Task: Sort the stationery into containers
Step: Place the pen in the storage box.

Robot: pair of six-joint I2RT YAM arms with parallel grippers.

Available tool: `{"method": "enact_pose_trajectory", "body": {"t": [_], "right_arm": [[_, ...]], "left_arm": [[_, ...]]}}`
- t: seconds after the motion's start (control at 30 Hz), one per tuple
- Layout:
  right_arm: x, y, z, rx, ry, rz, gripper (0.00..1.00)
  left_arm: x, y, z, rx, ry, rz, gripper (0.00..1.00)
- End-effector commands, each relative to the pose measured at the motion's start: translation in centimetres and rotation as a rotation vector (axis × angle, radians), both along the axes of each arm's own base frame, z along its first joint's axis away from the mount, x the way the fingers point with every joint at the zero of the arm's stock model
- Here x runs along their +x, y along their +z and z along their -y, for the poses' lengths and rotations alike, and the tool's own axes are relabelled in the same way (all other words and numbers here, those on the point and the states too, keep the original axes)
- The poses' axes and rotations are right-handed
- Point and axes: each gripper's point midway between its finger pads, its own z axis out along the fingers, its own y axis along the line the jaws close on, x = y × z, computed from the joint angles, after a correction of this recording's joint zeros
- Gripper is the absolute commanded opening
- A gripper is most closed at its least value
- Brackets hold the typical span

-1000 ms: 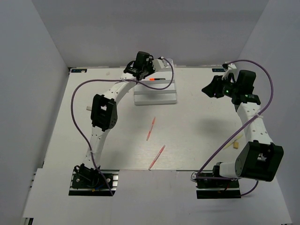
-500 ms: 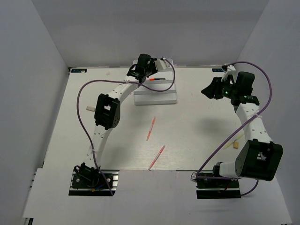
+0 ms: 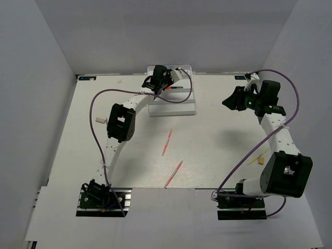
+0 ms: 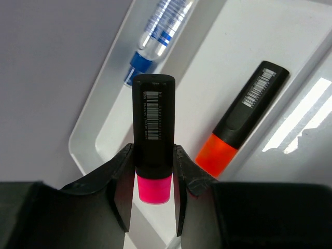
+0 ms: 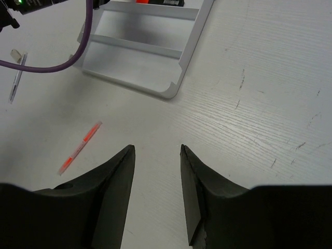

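Note:
My left gripper [image 4: 153, 150] is shut on the pink-and-black marker [image 4: 153, 114] and holds it over the far rows of the white tray [image 4: 218, 62], also in the top view [image 3: 174, 108]. The clear blue-capped bottle [image 4: 155, 36] lies in the farthest row. The orange-and-black marker [image 4: 241, 119] lies in the row beside it. Two pink-orange sticks [image 3: 167, 142] [image 3: 174, 174] lie on the table in front of the tray. My right gripper [image 5: 157, 148] is open and empty, above the table right of the tray [image 3: 232, 99]. One stick [image 5: 80, 148] shows to its left.
A thin pale pen [image 5: 17, 78] [image 3: 98, 120] lies left of the tray, near the left arm's elbow. A small yellowish item [image 3: 258, 158] lies at the right by the right arm's purple cable. White walls close in the table on three sides.
My left arm has shifted a little to the right with the pink marker, staying over the tray's far rows. The right arm has barely moved.

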Motion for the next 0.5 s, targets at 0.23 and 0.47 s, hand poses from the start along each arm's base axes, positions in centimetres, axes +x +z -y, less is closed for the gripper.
{"method": "enact_pose_trajectory", "body": {"t": [0.23, 0.47], "right_arm": [[0.6, 0.5, -0.3, 0.031, 0.009, 0.011, 0.46], [0.7, 0.4, -0.4, 0.04, 0.009, 0.008, 0.46]], "left_arm": [[0.1, 0.2, 0.1, -0.015, -0.007, 0.006, 0.13], [0.0, 0.2, 0.2, -0.025, -0.008, -0.003, 0.34]]}}
